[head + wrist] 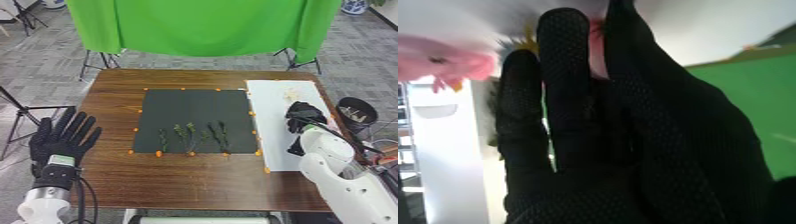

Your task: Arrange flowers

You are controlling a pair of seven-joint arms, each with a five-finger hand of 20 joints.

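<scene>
A green cloth (200, 27) hangs beyond the brown wooden table (169, 182). On the tabletop lies a black mat (194, 107), with a white sheet (277, 107) to its right and orange markers (159, 154) along the mat's edges. The right hand (305, 114) is over the white sheet; whether it is closed on a stem, I cannot tell. The left hand (60, 142) is held about level by the table's left side, its fingers straight and spread, holding nothing. Leafy green sprigs (223, 134) lie side by side on the near part of the mat, while small pale sprays (293, 94) sit toward the far end of the sheet.

The step in hand seems to be picking the next flower from the sheet. The next move probably calls for a light hold low on one stem, a clean lift, then laying it among the greenery.

The head view gives the layout of the sprigs; the right wrist view brings out a pink blossom (444, 59) and a spiky yellow bloom (528, 44) close by the right hand.
</scene>
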